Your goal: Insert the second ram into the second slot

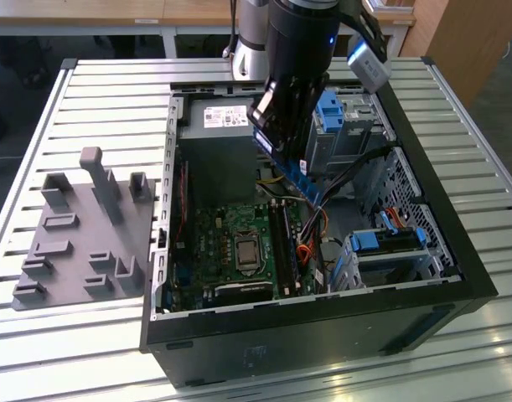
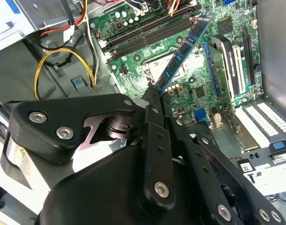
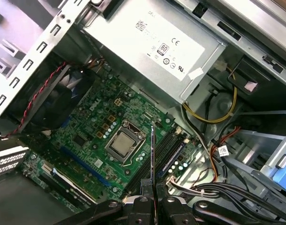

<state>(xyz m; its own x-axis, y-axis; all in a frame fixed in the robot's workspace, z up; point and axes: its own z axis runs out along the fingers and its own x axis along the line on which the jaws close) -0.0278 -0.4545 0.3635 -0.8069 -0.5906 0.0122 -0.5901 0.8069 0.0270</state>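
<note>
Your gripper (image 2: 151, 97) | clenched on the second ram (image 2: 182, 51) | stick held tilted, clear above the motherboard (image 3: 86, 136) | memory slots (image 2: 147, 29) beneath it, ram not seated

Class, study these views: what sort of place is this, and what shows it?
Probably a robotics lab or workshop: an open computer case on a slatted metal table, a grey fixture plate beside it, and the gripper holding a RAM stick above the motherboard.

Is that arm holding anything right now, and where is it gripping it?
Yes: the tool pinches the second ram, a thin blue stick, across its two flat faces.
</note>
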